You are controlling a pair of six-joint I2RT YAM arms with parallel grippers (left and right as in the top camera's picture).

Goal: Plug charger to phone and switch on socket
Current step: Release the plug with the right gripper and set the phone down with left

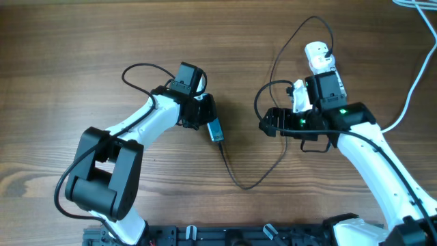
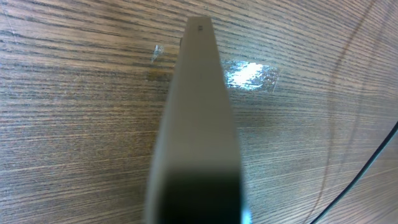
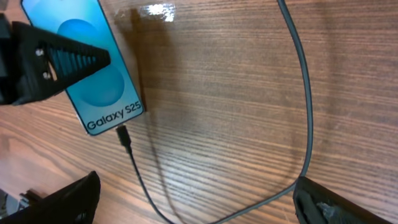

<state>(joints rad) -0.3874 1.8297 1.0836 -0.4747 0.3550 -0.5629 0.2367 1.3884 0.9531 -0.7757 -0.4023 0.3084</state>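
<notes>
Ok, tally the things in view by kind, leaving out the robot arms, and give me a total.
Phone: 1
Black charger cable: 1
White power strip: 1
White cord: 1
Total: 4

— What's on your left wrist feed?
— I see a thin, pale grey phone [image 2: 198, 106] edge-on. It runs up the middle from the bottom edge, its lower part dark and blurred.
— Anything around it?
— A brown wood-grain table [image 2: 74, 124] behind it, with a shiny glare patch [image 2: 250, 74] just right of the tip. A thin black charger cable [image 2: 372, 163] curves through my lower right corner.
</notes>
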